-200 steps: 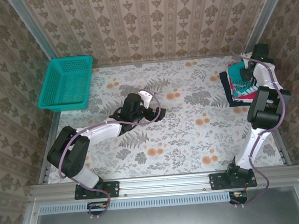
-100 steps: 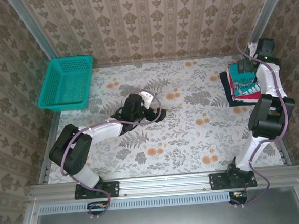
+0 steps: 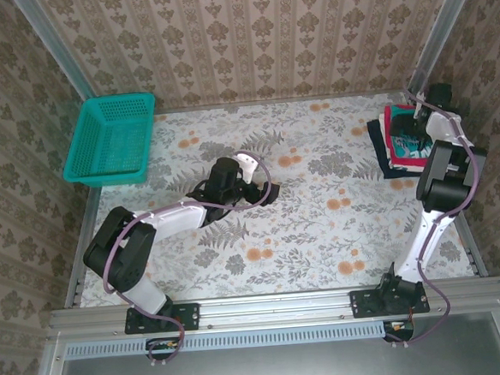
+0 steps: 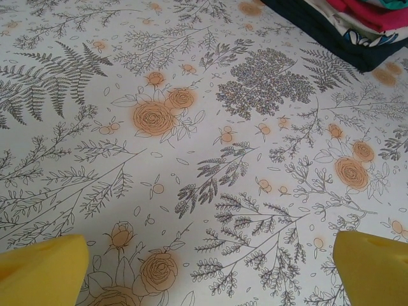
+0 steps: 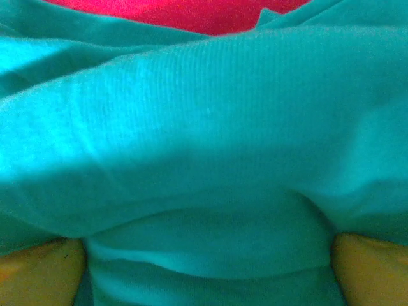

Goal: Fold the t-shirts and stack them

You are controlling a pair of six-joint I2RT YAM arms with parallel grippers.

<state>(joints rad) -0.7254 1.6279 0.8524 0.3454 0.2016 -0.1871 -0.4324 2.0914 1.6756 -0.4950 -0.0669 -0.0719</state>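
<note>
The t-shirts lie stacked at the table's back right: a dark navy t-shirt [image 3: 383, 163] at the bottom, a red t-shirt [image 3: 392, 119] above it, and a teal-green t-shirt [image 3: 408, 147] on top. My right gripper [image 3: 417, 127] is down on the stack. In the right wrist view the teal-green t-shirt [image 5: 204, 146] lies in folds, red t-shirt [image 5: 185, 11] at the top edge. The right gripper [image 5: 205, 274] is open, with teal cloth bulging between its fingers [image 5: 38, 271]. My left gripper [image 3: 264, 192] rests open low over the floral cloth, nothing between its pads [image 4: 38, 271].
A teal plastic mesh basket [image 3: 112, 137] stands at the back left corner. The floral tablecloth [image 3: 321, 225] covers the table. In the left wrist view the stack's navy edge [image 4: 357, 56] lies far ahead to the upper right. Metal rails and walls border the table.
My right arm reached toward the back wall over the stack, then came back down onto the teal-green t-shirt. The left arm has barely moved.
</note>
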